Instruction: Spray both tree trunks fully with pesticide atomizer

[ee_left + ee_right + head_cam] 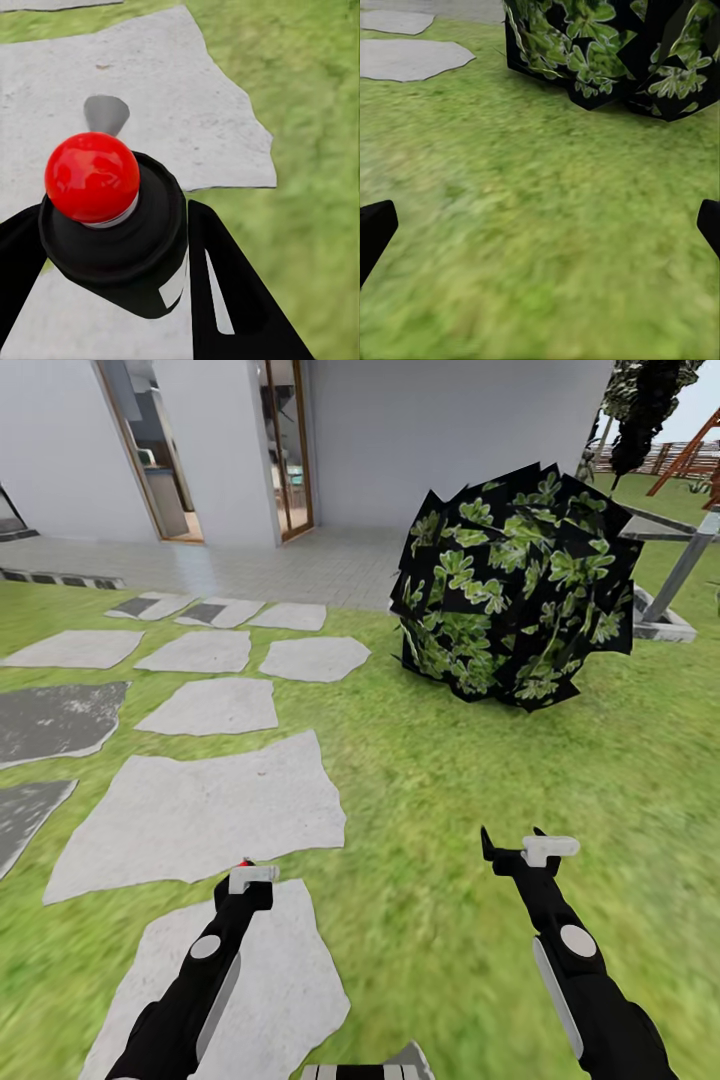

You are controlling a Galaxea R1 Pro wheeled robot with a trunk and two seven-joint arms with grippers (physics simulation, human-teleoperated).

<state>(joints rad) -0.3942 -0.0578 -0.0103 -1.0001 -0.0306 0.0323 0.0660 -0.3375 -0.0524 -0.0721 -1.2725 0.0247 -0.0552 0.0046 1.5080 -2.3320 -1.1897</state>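
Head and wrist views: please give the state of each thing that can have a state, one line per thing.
Left pincer: shut on the atomizer, held above a stone.
Black pesticide atomizer with red round cap: gripped, lifted off the floor, cap pointing back toward the wrist.
Right pincer: open, empty, over grass.
Brown-framed glass door of the white house: looks open.

Head high; wrists near lawn (pixel 540 225).

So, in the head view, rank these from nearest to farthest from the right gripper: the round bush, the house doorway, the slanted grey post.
1. Round bush, ahead of the right gripper on the grass.
2. Slanted grey post, beyond the bush, to the right.
3. House doorway, far ahead, left.
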